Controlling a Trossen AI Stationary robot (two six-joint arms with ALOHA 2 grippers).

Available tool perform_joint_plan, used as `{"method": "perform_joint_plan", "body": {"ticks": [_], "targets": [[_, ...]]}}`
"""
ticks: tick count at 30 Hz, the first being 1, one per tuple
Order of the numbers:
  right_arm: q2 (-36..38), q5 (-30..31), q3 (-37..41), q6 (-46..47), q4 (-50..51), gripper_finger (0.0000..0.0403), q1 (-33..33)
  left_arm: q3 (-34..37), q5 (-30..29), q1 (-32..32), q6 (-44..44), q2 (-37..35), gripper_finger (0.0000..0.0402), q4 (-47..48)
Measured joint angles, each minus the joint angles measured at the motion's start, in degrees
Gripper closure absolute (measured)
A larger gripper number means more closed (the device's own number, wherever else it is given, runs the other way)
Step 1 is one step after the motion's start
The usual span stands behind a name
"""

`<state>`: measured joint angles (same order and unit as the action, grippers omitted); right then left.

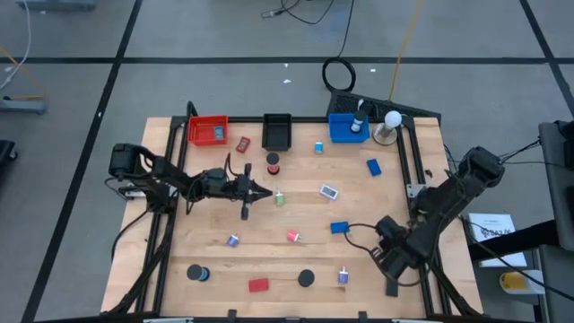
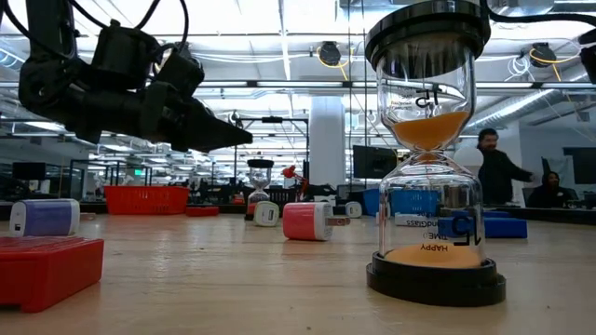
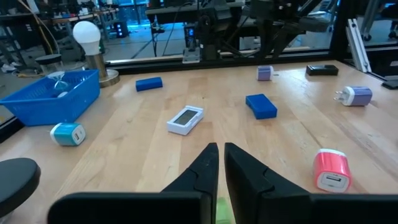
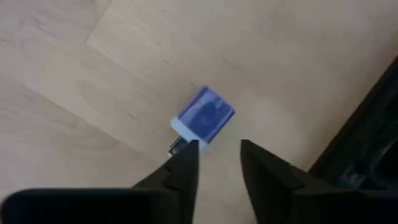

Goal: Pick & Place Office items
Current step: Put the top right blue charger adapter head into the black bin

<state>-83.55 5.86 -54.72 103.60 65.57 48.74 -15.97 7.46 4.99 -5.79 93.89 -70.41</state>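
Small office items lie scattered on the wooden table (image 1: 296,260). My left gripper (image 1: 265,192) hangs shut above the table, as the low view shows (image 2: 223,138). Its tips are just short of a small green item (image 1: 279,198), which peeks out under the fingers (image 3: 221,211). My right gripper (image 4: 217,155) is open near the table's right near corner (image 1: 384,254). It points down at a purple-blue charger plug (image 4: 204,118) lying flat on the wood (image 1: 343,275). One fingertip stands beside the plug's prong end, and I see no touch.
Red tray (image 1: 207,131), black tray (image 1: 277,131) and blue tray (image 1: 348,128) line the far edge beside a white ball lamp (image 1: 391,121). An hourglass (image 2: 433,158), a pink charger (image 3: 331,171), blue blocks (image 3: 261,106), a white device (image 3: 185,119) and a red block (image 1: 258,285) dot the table.
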Motion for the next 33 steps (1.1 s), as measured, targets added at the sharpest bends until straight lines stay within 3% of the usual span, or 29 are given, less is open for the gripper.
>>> {"method": "perform_joint_plan", "body": {"ticks": [7, 14, 20, 29, 33], "targets": [[0.0, 1.7, 0.9, 3.1, -0.5, 0.0192, 0.1, 0.0, 0.0, 0.0, -0.1, 0.0, 0.0364, 0.0], [0.0, 1.9, 7.8, 5.3, -10.8, 0.017, 0.1, 0.0, 0.0, 0.0, 0.0, 0.0, 0.0364, 0.0], [0.2, 1.8, 12.2, 3.7, -16.4, 0.0191, -0.4, 0.0, -0.1, 0.0, 0.1, 0.0, 0.0364, 0.0], [0.8, 4.5, 12.7, -2.3, -15.9, 0.0272, -1.9, 0.0, -0.1, 0.0, 0.1, 0.0, 0.0364, 0.0], [1.2, 7.9, 12.9, -8.1, -14.7, 0.0273, -5.4, 0.0, -0.1, 0.0, 0.1, 0.0, 0.0364, 0.0]]}}
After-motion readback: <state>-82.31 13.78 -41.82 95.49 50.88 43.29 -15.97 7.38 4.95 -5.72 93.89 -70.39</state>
